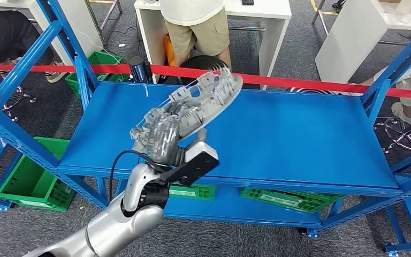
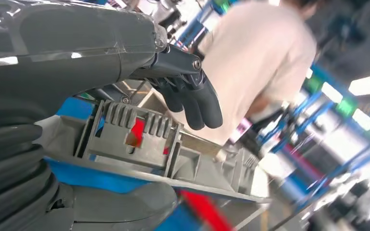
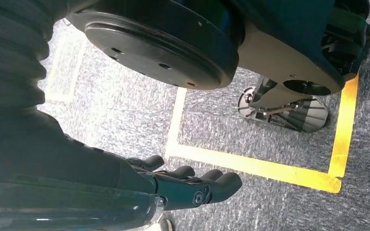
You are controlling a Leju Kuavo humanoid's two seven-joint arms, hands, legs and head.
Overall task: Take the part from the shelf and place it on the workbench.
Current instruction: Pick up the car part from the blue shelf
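Grey part (image 1: 203, 101) gripped at near end by left robot hand (image 1: 160, 136), tilted clear above blue shelf (image 1: 310, 134) for carrying; right robot hand (image 3: 192, 185) hanging released.

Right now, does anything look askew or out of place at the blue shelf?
Only the grey ribbed plastic part: the left hand holds it tilted above the blue metal shelf, one end raised toward the red tape.
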